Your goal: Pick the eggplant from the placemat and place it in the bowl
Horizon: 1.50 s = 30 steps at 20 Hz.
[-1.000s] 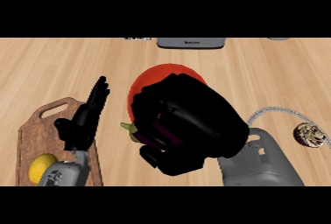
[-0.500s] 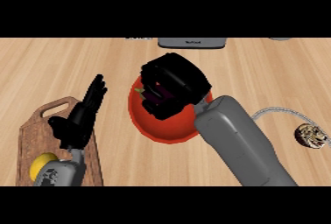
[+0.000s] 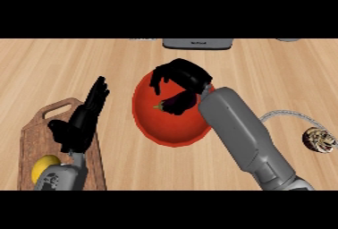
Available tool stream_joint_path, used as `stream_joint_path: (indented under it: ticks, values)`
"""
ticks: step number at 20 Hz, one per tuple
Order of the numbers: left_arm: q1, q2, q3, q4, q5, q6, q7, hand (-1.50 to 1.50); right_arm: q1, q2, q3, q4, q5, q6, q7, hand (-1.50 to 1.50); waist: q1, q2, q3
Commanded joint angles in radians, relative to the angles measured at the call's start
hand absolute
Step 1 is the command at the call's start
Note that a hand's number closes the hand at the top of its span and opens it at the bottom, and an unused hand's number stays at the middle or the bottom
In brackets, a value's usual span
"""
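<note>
Right robot hand (image 3: 183,75) has opened (over the bowl (image 3: 158,129)), eggplant (image 3: 177,103) now showing.

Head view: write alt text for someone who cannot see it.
The right hand is over a red bowl, a dark eggplant just beneath it. The left hand rests open above a wooden board at left.

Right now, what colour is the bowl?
The bowl is red; the head view shows it best.
</note>
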Motion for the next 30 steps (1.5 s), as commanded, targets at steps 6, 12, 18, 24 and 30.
stream_joint_path:
  ticks: [6, 12, 18, 24, 30]
  values:
    - [0.015, -0.043, -0.037, 0.008, -0.049, 0.039, -0.034, 0.00, -0.041, 0.007, -0.125, 0.178, -0.137, 0.080, -0.270, -1.50, -0.004, 0.000, 0.001]
    - [-0.009, 0.015, 0.029, -0.006, -0.002, -0.007, -0.001, 0.00, -0.091, -0.022, -0.253, 0.170, -0.265, 0.131, -0.243, -1.50, -0.013, -0.006, 0.000]
    - [0.056, -0.018, -0.020, -0.032, -0.038, 0.008, -0.023, 0.00, -0.141, -0.027, -0.336, 0.173, -0.368, 0.248, -0.076, -1.50, -0.017, -0.010, 0.000]
    - [-0.009, -0.043, -0.012, 0.028, -0.036, 0.019, -0.005, 0.00, -0.194, -0.183, -0.419, 0.344, -0.434, 0.439, -0.149, -1.50, -0.006, -0.001, 0.000]
    - [0.038, -0.035, -0.019, -0.013, -0.035, 0.004, -0.025, 0.00, -0.142, -0.263, -0.397, 0.379, -0.435, 0.588, -0.277, -1.50, -0.001, 0.001, 0.001]
